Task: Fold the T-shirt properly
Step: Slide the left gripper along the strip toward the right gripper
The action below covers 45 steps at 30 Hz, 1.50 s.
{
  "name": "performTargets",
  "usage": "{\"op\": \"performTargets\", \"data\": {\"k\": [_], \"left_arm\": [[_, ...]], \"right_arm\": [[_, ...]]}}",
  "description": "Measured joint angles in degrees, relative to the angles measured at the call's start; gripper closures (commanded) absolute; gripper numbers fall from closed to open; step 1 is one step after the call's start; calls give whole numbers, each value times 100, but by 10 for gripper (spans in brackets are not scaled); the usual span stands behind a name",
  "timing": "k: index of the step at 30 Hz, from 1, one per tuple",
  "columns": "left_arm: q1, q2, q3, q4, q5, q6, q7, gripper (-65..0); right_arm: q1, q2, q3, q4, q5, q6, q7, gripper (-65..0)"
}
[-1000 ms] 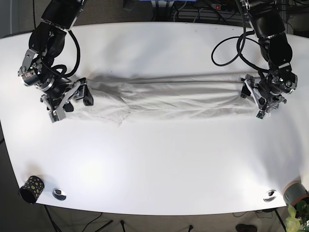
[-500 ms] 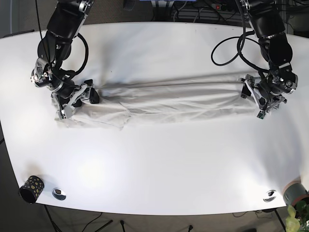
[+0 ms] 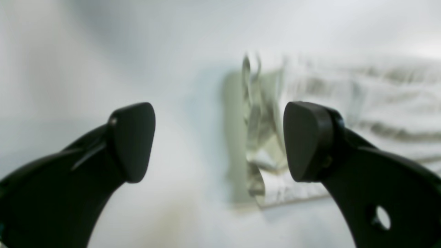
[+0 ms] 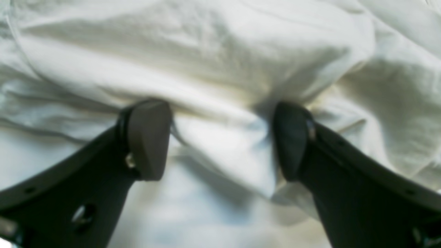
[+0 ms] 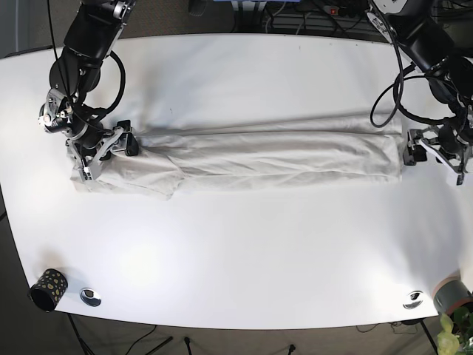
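The white T-shirt [image 5: 281,151] lies as a long narrow band across the white table [image 5: 244,251]. My right gripper [image 5: 103,157] is at the shirt's left end in the base view. In the right wrist view its jaws [image 4: 220,137] stand open astride a raised fold of the shirt [image 4: 220,65]. My left gripper [image 5: 411,150] is just beyond the shirt's right end. In the left wrist view it [image 3: 218,141] is open and empty, and the shirt's crumpled end [image 3: 262,144] lies ahead by the right-hand finger [image 3: 306,141].
A dotted black cup [image 5: 48,288] and a metal disc [image 5: 91,296] sit at the table's front left. Another disc [image 5: 413,299] and a plant pot [image 5: 452,296] are at the front right. Cables hang behind the back edge.
My left gripper has come off the shirt's right end and drawn away to the right. My right gripper shifted left, and the shirt's left end moved left with it.
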Motion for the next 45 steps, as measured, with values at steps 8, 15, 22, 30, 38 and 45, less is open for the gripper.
{"op": "performTargets", "data": {"k": [8,15,22,30,38,45], "left_arm": [[44,44,11,-688,-181,0,-17,-547],[127,-63,234,-1436,-1222,-28,-385,-536],[85,-37,708,-1567,-1554,-46,-334,-207],[166,-24,693,-1541,-1550,-37,-160,-49],[695,254,745,901,-1294,2,487,-47],[601,522,1827,2164,-1421,90,538,-47]], "right_arm": [[9,-96,0,2,-11,-15,63,-442],[17,-96,0,2,-11,-15,61,-442],[15,-109,0,28,-9,-13,42,-442],[15,-122,0,33,9,-11,20,-422],[11,-129,-2,35,28,7,-7,-392],[11,-125,11,37,22,2,0,-392]]}}
